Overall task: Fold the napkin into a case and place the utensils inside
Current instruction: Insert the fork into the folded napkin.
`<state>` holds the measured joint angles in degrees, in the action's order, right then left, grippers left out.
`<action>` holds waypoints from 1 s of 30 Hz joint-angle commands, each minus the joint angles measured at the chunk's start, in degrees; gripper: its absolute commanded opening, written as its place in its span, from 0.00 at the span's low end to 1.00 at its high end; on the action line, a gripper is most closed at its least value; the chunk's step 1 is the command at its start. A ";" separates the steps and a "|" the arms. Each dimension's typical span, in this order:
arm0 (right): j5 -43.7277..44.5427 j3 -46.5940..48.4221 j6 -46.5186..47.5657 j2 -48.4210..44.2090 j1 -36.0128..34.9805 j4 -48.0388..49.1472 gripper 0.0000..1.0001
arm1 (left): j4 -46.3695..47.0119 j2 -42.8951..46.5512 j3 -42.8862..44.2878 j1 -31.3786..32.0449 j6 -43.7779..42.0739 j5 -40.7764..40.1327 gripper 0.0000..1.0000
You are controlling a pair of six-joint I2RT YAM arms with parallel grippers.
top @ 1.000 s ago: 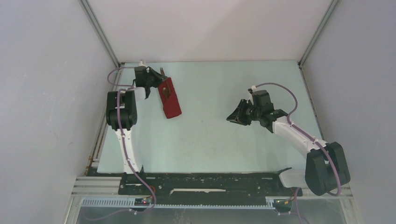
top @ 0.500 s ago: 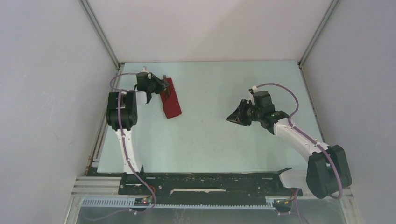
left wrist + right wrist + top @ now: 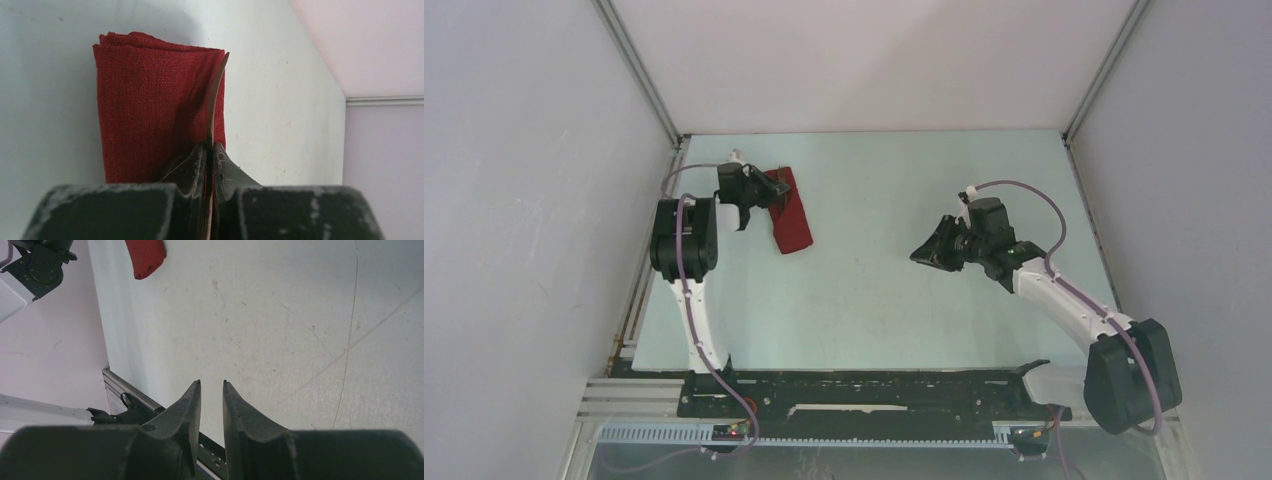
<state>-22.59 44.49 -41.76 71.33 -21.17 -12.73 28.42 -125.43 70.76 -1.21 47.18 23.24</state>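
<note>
The dark red case (image 3: 791,212) lies as a narrow folded oblong at the table's far left. It lies left of centre in the left wrist view (image 3: 150,110), and its near end shows in the right wrist view (image 3: 146,255). My left gripper (image 3: 767,188) sits at the case's far end. It is shut (image 3: 210,148) on a thin dark brown wooden utensil (image 3: 216,95), seen edge-on and lying along the case's right fold. I cannot tell whether it is the fork or the spoon. The other utensil is hidden. My right gripper (image 3: 927,253) hovers over bare table at centre right, its jaws (image 3: 211,383) slightly apart and empty.
The pale green table (image 3: 874,290) is boxed by white walls at the left, back and right. The left wall and its metal rail (image 3: 649,250) run close beside the left arm. A black rail (image 3: 864,385) runs along the near edge.
My left gripper has turned and dropped lower against the case's far end with the utensil. The right arm has drifted slightly toward the near right.
</note>
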 commanded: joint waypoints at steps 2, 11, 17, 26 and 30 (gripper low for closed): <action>0.26 -1.10 -0.84 -2.39 -0.65 1.62 0.30 | 5.13 4.75 -1.84 0.66 2.12 1.17 0.08; 0.31 -1.62 -1.00 -2.91 -1.02 1.98 0.29 | 10.05 5.65 -5.53 2.74 4.64 0.21 0.09; 0.17 -2.19 -1.19 -3.37 -1.37 2.27 0.29 | 12.19 5.87 -7.24 3.16 5.90 -0.63 0.12; 0.44 -2.84 -1.26 -4.62 -1.37 2.05 0.29 | 10.75 7.70 -9.08 2.81 4.70 -2.63 0.21; 0.20 -2.92 -1.39 -4.44 -1.42 2.27 0.28 | 10.34 8.55 -9.86 2.75 4.46 -3.49 0.21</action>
<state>-22.57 41.89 -42.78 68.29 -22.15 -11.88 38.02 -121.16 61.63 1.74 52.51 21.28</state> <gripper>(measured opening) 0.290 0.208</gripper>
